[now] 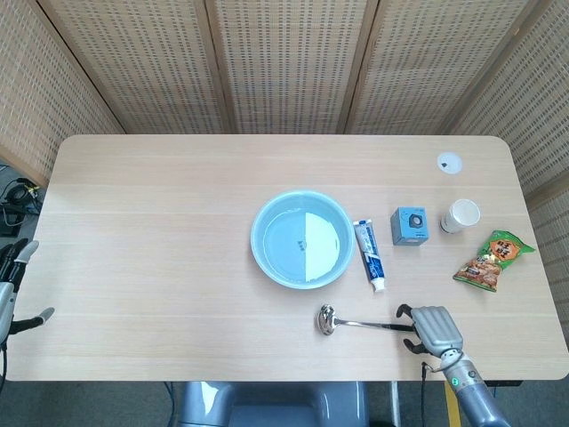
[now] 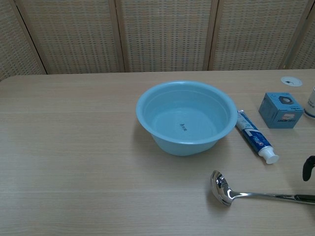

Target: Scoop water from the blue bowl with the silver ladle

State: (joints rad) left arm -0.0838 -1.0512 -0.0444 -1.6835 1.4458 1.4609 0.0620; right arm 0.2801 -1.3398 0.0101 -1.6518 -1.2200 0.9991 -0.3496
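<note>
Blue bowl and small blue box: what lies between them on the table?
In the head view, the toothpaste tube lies between the blue bowl and the blue box; the chest view shows it too, close beside the bowl.

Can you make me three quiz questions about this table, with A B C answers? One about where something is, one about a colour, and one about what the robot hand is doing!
1. Where does the toothpaste tube lie?
A. Inside the bowl
B. Between the blue bowl and the small blue box
C. Under the ladle

2. What colour is the ladle?
A. Silver
B. Red
C. Green

3. What is the right hand doing?
A. Lifting the ladle high
B. Pouring water
C. Reaching at the ladle's handle end, ladle flat on the table

Answers:
1 B: the toothpaste tube lies on the table with the blue bowl on one side and the small blue box on the other.
2 A: the ladle is shiny silver.
3 C: the right hand is at the handle end, and the ladle lies flat on the table.
</note>
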